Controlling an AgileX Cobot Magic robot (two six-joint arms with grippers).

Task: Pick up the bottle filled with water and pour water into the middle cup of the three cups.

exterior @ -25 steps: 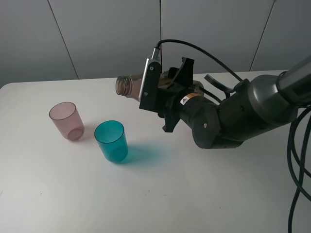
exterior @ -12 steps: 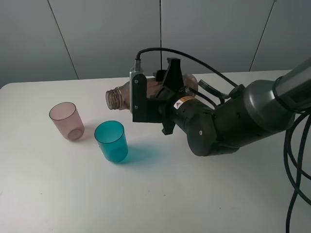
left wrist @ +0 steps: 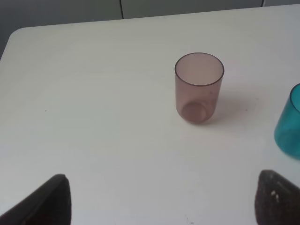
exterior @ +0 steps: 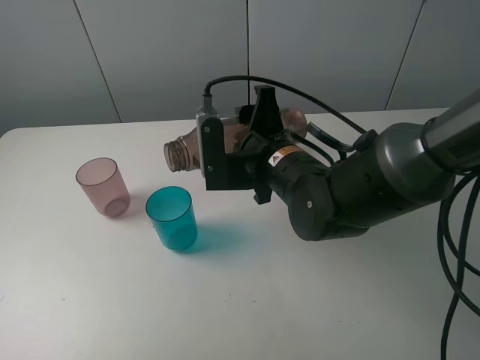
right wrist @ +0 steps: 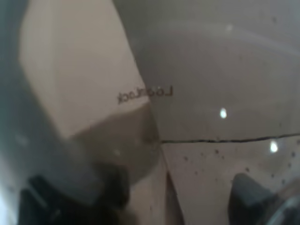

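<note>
Exterior high view: pickup was done. The bottle [exterior: 180, 152] was off the counter [exterior: 90, 300], pinched in the right jaws and tipped nearly flat, with its open neck aimed toward the left of the frame. The mouth sat above the middle cup [exterior: 172, 219] in the picture, higher than its rim line but not clearly over it. I saw no stream. I couldn't tell whether any water was in the cup.

My read: tilt under way, pour not started. What was left was to line the mouth up over the teal cup, tip further, then right the bottle.

The pink cup [exterior: 103, 187] stood apart, to the left of the teal one. No third cup showed in any view, possibly hidden behind the right arm [exterior: 352, 187].

Right wrist view was filled by the bottle's translucent wall, too close to read a water level.

Left wrist view: left jaws were spread and empty at the lower corners, low over bare counter, with the pink cup ahead and the teal one at the right edge.

The counter was plain matte white with a rounded corner at far left. A grey panelled wall [exterior: 150, 60] with thin seams stood behind it. Black cables [exterior: 457, 247] hung at the right edge.
</note>
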